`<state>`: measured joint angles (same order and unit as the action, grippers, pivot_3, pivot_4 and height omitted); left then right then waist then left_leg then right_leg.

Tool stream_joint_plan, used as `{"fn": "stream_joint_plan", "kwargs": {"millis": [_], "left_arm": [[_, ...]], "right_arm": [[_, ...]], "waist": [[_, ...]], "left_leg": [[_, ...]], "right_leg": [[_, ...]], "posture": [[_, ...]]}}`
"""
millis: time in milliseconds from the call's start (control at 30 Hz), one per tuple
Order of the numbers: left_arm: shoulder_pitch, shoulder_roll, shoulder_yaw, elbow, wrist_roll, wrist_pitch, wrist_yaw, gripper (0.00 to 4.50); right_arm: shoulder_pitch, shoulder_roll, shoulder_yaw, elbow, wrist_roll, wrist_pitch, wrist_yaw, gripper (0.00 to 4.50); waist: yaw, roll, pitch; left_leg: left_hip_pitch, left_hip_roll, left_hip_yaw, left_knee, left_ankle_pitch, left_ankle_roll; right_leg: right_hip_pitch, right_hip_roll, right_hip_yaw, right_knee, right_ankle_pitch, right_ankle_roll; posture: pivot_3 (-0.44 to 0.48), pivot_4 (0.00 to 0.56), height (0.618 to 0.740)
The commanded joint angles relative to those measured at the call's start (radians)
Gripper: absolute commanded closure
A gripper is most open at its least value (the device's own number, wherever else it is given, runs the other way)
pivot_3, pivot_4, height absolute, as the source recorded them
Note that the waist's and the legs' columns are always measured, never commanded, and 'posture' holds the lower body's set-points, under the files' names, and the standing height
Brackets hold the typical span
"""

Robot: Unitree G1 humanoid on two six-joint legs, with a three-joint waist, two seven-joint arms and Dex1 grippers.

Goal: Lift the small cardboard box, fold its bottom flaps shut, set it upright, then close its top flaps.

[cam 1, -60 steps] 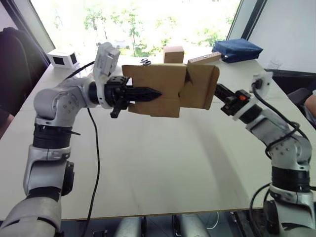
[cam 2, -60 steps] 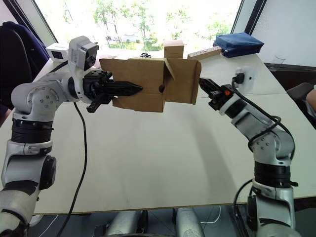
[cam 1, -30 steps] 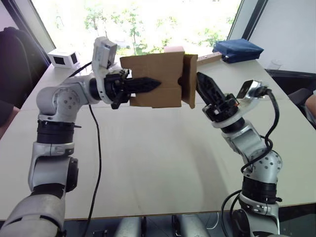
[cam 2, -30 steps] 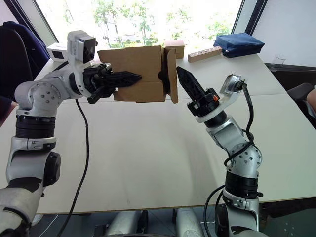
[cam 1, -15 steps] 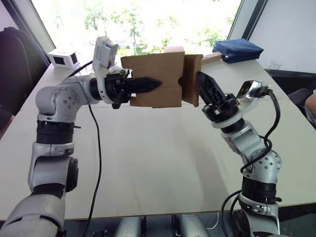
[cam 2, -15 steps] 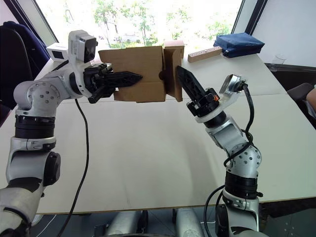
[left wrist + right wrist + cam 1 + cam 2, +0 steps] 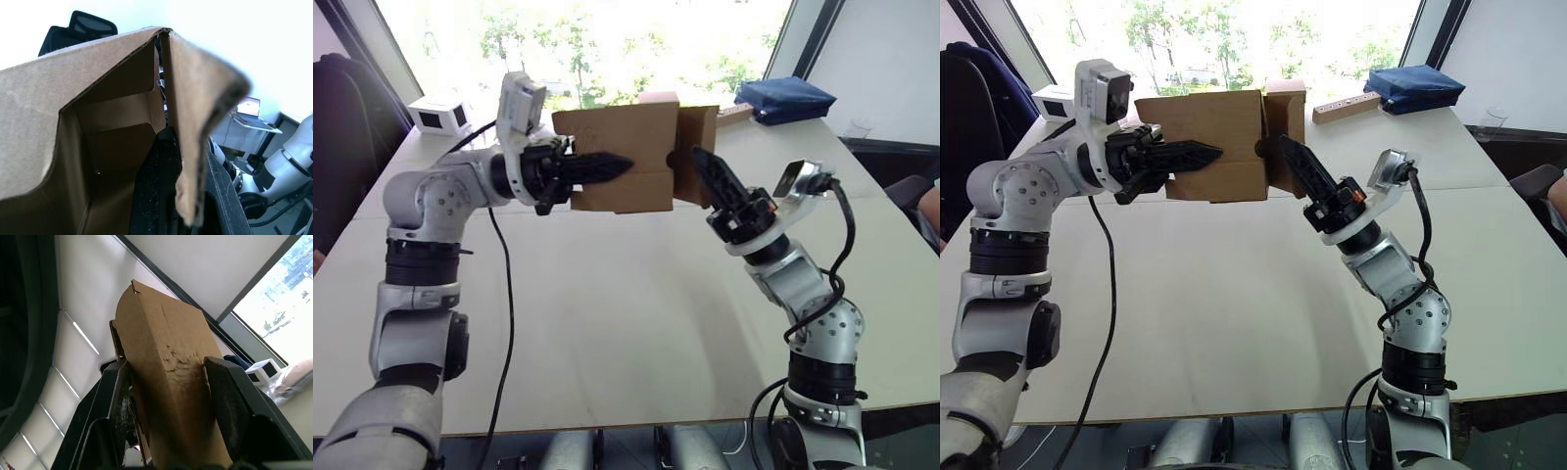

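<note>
**Operator:** Cardboard is all that is carrying this right now. I have the box (image 7: 617,157) up in the air over the far half of the worktop (image 7: 607,323), lying on its side, with the left gripper (image 7: 603,166) clamped on one wall: one finger inside, one outside, as the left wrist view shows.

**Spotter:** And the right side?

**Operator:** The right gripper (image 7: 707,168) has its fingers spread either side of a flap (image 7: 695,155) at the box's right end. In the right wrist view the flap stands between the two fingers (image 7: 222,401), which do not look pressed onto it.

**Spotter:** What worries you?

**Operator:** Three things. First, the left hold is on a single thin wall. If I push the flap hard toward the left, I think the wall could buckle or slide through the fingers, and the box would drop to the worktop.

**Spotter:** Second?

**Operator:** The flap already looks creased where the right fingers frame it. A push off its hinge line would likely crumple it instead of folding it.

**Spotter:** Third?

**Operator:** I cannot tell from here whether the other flaps at that end are tucked in. If this one goes down out of order, it may spring back out.

**Spotter:** Anything nearby to hit?

**Operator:** The second cardboard cube (image 7: 656,97) and the wooden block (image 7: 1345,106) sit well behind, so I judge them out of the way.
</note>
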<state>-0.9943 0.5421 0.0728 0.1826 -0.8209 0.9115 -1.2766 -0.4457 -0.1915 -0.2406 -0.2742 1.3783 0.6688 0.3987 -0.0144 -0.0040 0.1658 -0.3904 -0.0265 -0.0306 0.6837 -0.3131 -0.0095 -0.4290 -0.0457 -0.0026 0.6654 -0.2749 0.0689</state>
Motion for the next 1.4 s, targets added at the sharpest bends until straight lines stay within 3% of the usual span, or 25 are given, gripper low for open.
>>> {"fn": "stream_joint_plan", "kwargs": {"millis": [33,233,333,467,900,1067,1400], "left_arm": [[-0.013,0.000,0.034,-0.016,-0.022,-0.009,0.003,4.50],[-0.014,-0.003,0.034,-0.010,-0.019,-0.011,0.003,4.50],[-0.013,-0.004,0.034,-0.011,-0.019,-0.012,0.003,4.50],[-0.012,-0.003,0.036,-0.012,-0.020,-0.012,0.003,4.50],[-0.012,-0.004,0.040,-0.022,-0.029,-0.006,0.005,4.50],[-0.010,-0.003,0.042,-0.024,-0.033,-0.004,0.008,4.50],[-0.008,0.000,0.040,-0.025,-0.037,-0.003,0.013,4.50]], "right_arm": [[-0.018,-0.001,0.024,-0.077,0.023,0.004,0.018,2.00],[-0.019,-0.018,0.035,-0.078,-0.003,-0.003,0.027,2.00],[-0.017,-0.021,0.036,-0.073,-0.006,-0.007,0.028,1.39],[-0.020,-0.018,0.030,-0.064,-0.008,-0.015,0.019,0.02],[-0.029,0.015,0.009,-0.030,0.009,-0.046,0.000,0.02],[-0.028,0.031,0.008,-0.034,0.028,-0.048,0.003,1.44],[-0.014,0.022,0.022,-0.051,0.043,-0.031,0.015,1.44]], "waist": [[0.000,0.000,0.000],[0.001,0.000,0.000],[0.000,0.000,0.000],[0.000,0.000,0.000],[0.000,0.000,0.000],[0.000,0.000,0.000],[0.000,0.000,0.000]], "left_leg": [[0.000,0.000,0.000,0.000,0.000,0.000],[0.000,0.000,0.000,0.000,0.000,0.000],[0.000,0.000,0.000,0.000,0.000,0.000],[0.000,0.000,0.000,0.000,0.000,0.000],[0.000,0.000,0.000,0.000,0.000,0.000],[0.000,0.000,0.000,0.000,0.000,0.000],[0.000,0.000,0.000,0.000,0.000,0.000]], "right_leg": [[0.000,0.000,0.000,0.000,0.000,0.000],[0.000,0.000,0.000,0.000,0.000,0.000],[0.000,0.000,0.000,0.000,0.000,0.000],[0.000,0.000,0.000,0.000,0.000,0.000],[0.000,0.000,0.000,0.000,0.000,0.000],[0.000,0.000,0.000,0.000,0.000,0.000],[0.000,0.000,0.000,0.000,0.000,0.000]], "posture": [[0.000,0.150,0.740],[0.000,0.150,0.740],[0.000,0.150,0.740],[0.000,0.150,0.740],[0.000,0.150,0.740],[0.000,0.150,0.740],[0.000,0.150,0.740]]}}
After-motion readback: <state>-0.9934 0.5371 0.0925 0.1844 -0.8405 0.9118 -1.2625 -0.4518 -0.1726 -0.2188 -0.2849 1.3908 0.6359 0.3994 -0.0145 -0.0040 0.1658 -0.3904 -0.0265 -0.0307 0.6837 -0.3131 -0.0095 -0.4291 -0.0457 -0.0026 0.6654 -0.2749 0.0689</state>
